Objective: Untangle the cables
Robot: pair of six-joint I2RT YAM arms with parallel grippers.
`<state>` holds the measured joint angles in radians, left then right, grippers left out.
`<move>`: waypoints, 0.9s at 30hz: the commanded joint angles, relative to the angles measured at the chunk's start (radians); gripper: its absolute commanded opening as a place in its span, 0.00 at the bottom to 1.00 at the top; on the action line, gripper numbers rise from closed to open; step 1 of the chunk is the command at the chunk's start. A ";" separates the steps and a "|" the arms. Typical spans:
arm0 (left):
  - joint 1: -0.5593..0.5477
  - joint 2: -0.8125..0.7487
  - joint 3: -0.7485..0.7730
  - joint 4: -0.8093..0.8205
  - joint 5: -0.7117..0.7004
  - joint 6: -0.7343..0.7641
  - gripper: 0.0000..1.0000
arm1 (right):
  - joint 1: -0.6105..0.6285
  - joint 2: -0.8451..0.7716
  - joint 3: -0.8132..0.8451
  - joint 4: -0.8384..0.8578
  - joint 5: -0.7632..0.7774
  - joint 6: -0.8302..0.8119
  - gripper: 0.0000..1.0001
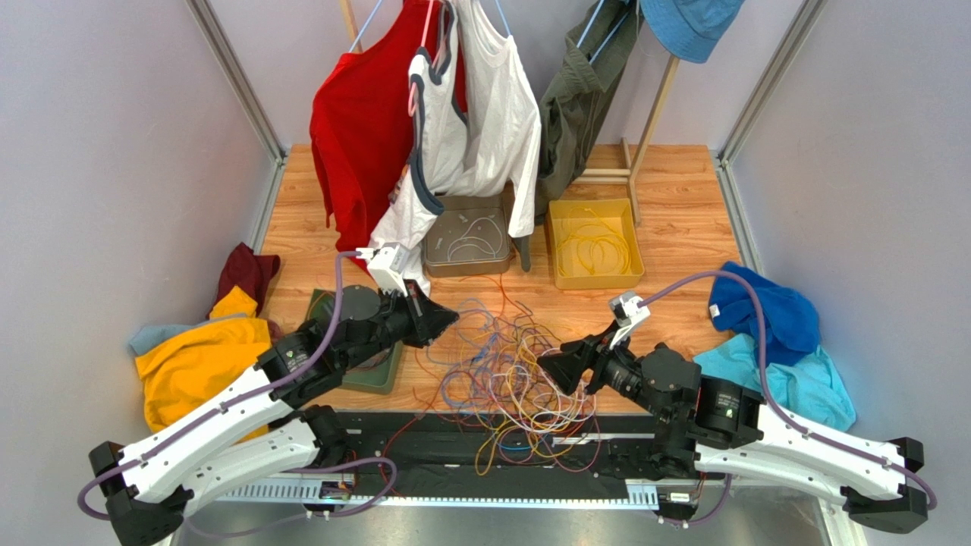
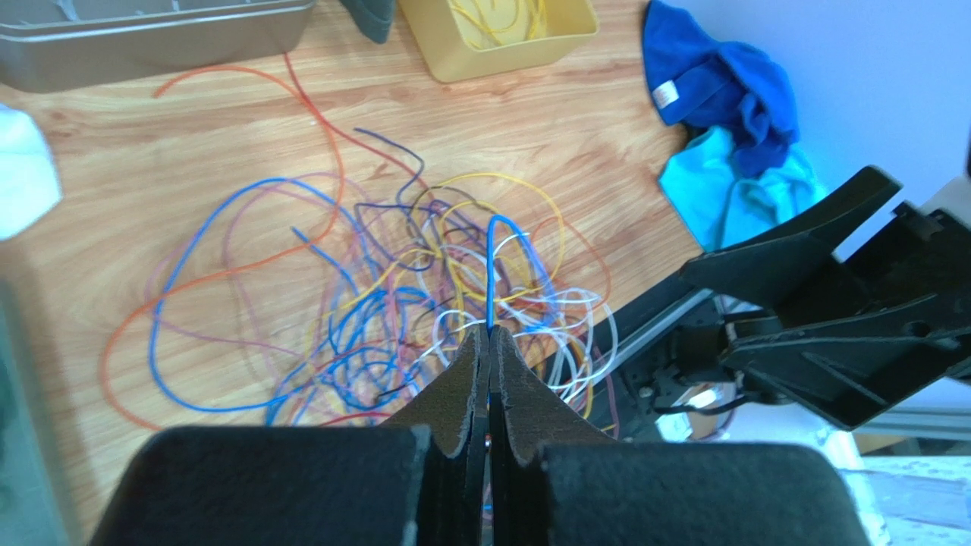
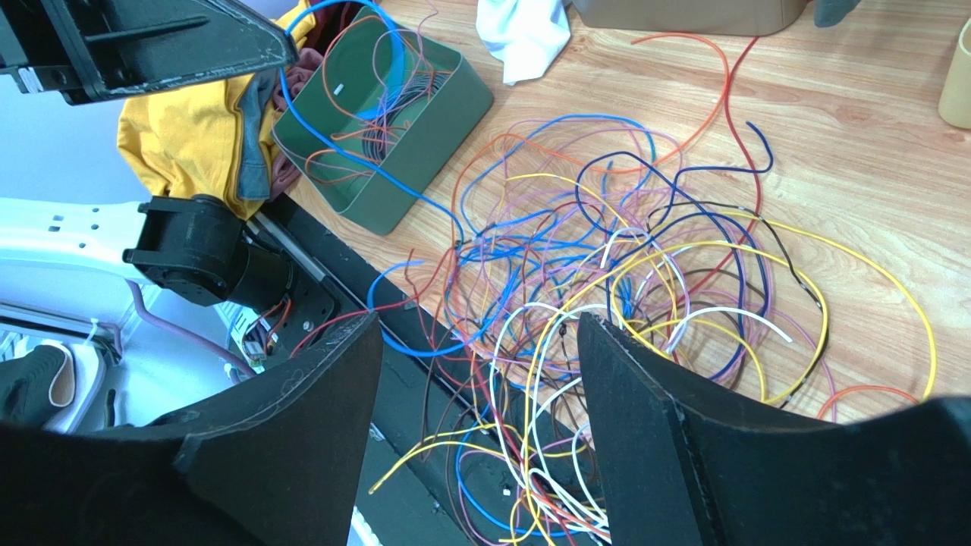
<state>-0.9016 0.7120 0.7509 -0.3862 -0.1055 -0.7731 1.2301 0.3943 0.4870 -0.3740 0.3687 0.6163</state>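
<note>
The cables [image 1: 513, 364] lie as a loose snarl of blue, orange, yellow, purple, white and red wires on the wooden table, spilling over its near edge. They also show in the left wrist view [image 2: 388, 307] and the right wrist view [image 3: 615, 250]. My left gripper [image 1: 448, 317] [image 2: 490, 333] hovers over the snarl's left side, shut on a blue cable [image 2: 490, 267] that rises from its tips. That blue cable [image 3: 342, 148] runs down past the green box. My right gripper [image 1: 549, 366] [image 3: 479, 322] is open and empty above the snarl's near right edge.
A green box [image 1: 382, 370] [image 3: 445, 108] holding wires sits under the left arm. A grey bin [image 1: 467, 236] and a yellow bin [image 1: 593, 245] stand at the back below hanging clothes [image 1: 456, 102]. Yellow cloth [image 1: 194, 358] lies left, blue cloths [image 1: 775, 330] right. A black rail [image 1: 456, 455] lines the near edge.
</note>
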 commanded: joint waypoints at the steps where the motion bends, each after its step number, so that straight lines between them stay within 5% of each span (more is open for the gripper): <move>1: -0.002 0.004 0.187 -0.060 -0.031 0.116 0.00 | 0.003 -0.028 0.010 -0.017 0.018 0.014 0.67; 7: -0.002 0.147 0.592 -0.131 0.019 0.225 0.00 | 0.003 -0.051 0.010 -0.022 0.021 0.020 0.67; 15: -0.002 0.288 0.791 -0.141 0.039 0.284 0.00 | 0.003 -0.127 0.018 -0.095 0.078 -0.001 0.66; 20: -0.002 0.351 0.727 -0.134 0.059 0.262 0.00 | 0.003 -0.132 0.042 -0.118 0.099 -0.026 0.67; 27: -0.006 0.409 0.318 0.067 0.154 0.130 0.00 | 0.003 -0.095 0.038 -0.114 0.088 -0.020 0.67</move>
<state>-0.9016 1.0882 1.2549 -0.4362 -0.0338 -0.5583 1.2301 0.2867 0.4911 -0.4915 0.4377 0.6052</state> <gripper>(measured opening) 0.007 0.668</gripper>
